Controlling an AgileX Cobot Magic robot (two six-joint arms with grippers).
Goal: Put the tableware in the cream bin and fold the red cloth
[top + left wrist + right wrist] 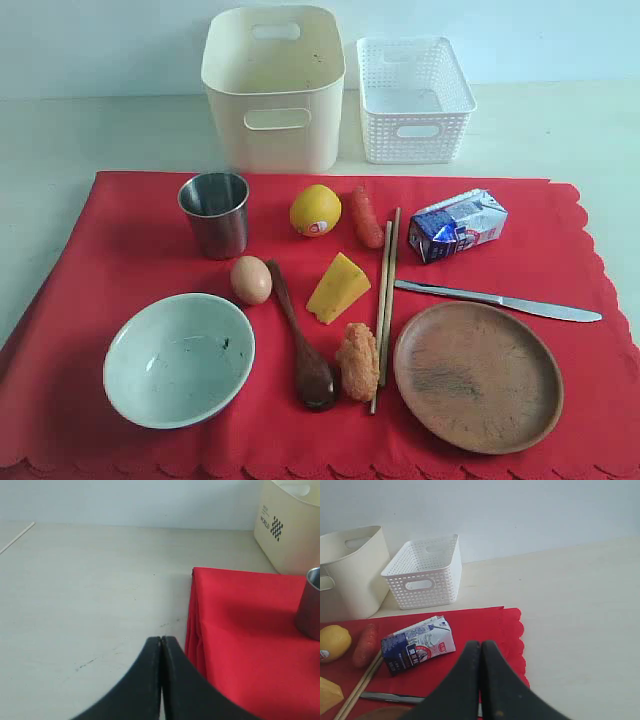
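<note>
L gripper [161, 642]: fingers pressed together, nothing btwn them, hanging over bare table [75, 580] just off a side edge of the red cloth [250, 645]. R gripper [480, 647]: likewise clamped tight & empty, over the cloth's scalloped edge on the opposite side. Neither shows in the exterior view. Key relation, my read: the steel cup [214, 213] stands upright at the cloth's back-left part, just in front of the cream bin [273, 90]. It lies inward across the cloth edge from the L gripper, so the L arm is nearer for it and for the bowl [180, 358]. The knife [497, 300] lies flat close by the R gripper, long axis running side to side across the cloth, w/ the plate [478, 375] just beside it. R arm is nearer for those and prob. for the chopsticks [386, 290], long axis front-to-back. The spoon [300, 345] sits mid-cloth, also roughly front-to-back; either arm could reach. Count, tableware: 1 cup, 1 bowl, 1 spoon, 1 knife, 1 plate, 2 chopsticks, all on the cloth, none in the bin. Food: 1 egg [251, 279], 1 lemon [315, 210], 1 cheese wedge [338, 288], 1 sausage [366, 216], 1 milk carton [458, 225], 1 fried piece [357, 362]. Containers: 2, the cream bin and a white lattice basket [413, 98] beside it, both behind the cloth. Cloth lies spread flat, not yet folded.
</note>
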